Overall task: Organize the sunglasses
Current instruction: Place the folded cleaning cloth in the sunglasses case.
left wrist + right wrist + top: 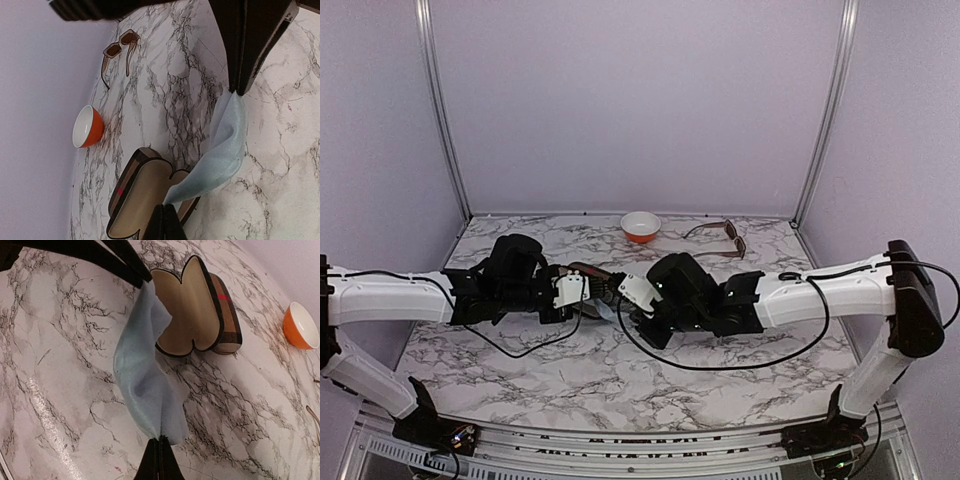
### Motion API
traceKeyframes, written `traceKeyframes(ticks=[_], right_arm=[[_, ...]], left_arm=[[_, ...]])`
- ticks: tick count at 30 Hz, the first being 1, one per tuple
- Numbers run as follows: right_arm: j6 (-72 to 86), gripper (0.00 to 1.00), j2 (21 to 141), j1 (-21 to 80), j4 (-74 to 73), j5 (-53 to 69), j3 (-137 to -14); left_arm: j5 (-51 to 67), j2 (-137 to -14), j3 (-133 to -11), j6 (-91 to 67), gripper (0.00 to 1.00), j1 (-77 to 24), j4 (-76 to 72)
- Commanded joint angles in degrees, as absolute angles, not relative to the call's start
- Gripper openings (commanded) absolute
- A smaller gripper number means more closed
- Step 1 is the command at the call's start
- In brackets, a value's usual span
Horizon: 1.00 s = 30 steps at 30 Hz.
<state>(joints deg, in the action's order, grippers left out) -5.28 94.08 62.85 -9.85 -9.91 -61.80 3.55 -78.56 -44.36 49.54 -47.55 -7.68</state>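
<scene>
We see the left gripper [165, 216] pinched tight on 1 end of a pale blue soft cleaning cloth [226, 145]. The right gripper [160, 452] is clamped on the opposite end, so the cloth sags loosely between the 2 above the white marble-patterned table [570, 370]. We judge that a grip at both ends is meant to keep the limp fabric spread and under control, ready to be folded or laid somewhere. The open oblong brown case with a red stripe and tan lining [192, 310] lies just beside it, lid up, and looks the likely place.

The brown thick-framed sunglasses with squarish lenses [720, 238] lie at the far right of the table, near the back wall. They are well apart from both grippers and to the right of the orange bowl with a white inside [640, 226]. Their arms appear unfolded. We take it they are left untouched because both grippers are busy with the cloth.

From above, the 2 wrists cover most of the cloth and most of the case. We cannot tell whether the cloth's upper edge touches the case lining or only overlaps it in view. We find only 1 pair of sunglasses in these views.
</scene>
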Motion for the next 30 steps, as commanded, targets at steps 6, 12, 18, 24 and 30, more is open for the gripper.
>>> traceKeyframes(ticks=[6,12,18,24,30], right_arm=[[-9.6,0.0,101.3,60.1,-6.9,-6.6,-70.4],[-10.8,0.0,105.8,58.0,-6.3,-5.1,-74.8],[-12.0,0.0,110.6,57.2,-6.4,-4.6,-79.3],[-12.7,0.0,114.2,56.8,-5.9,-4.2,-82.9],[-13.3,0.0,117.8,56.7,-5.9,-3.8,-86.6]], left_arm=[[8.5,-81.4,-47.9,53.9,0.0,-40.1,-4.6],[9.9,-84.2,-49.6,55.4,0.0,-35.6,-4.7],[10.2,-87.7,-52.3,57.5,0.0,-32.5,-3.1],[10.8,-90.6,-54.7,58.9,0.0,-30.3,-2.0],[11.2,-93.2,-56.9,60.6,0.0,-28.5,-0.3]])
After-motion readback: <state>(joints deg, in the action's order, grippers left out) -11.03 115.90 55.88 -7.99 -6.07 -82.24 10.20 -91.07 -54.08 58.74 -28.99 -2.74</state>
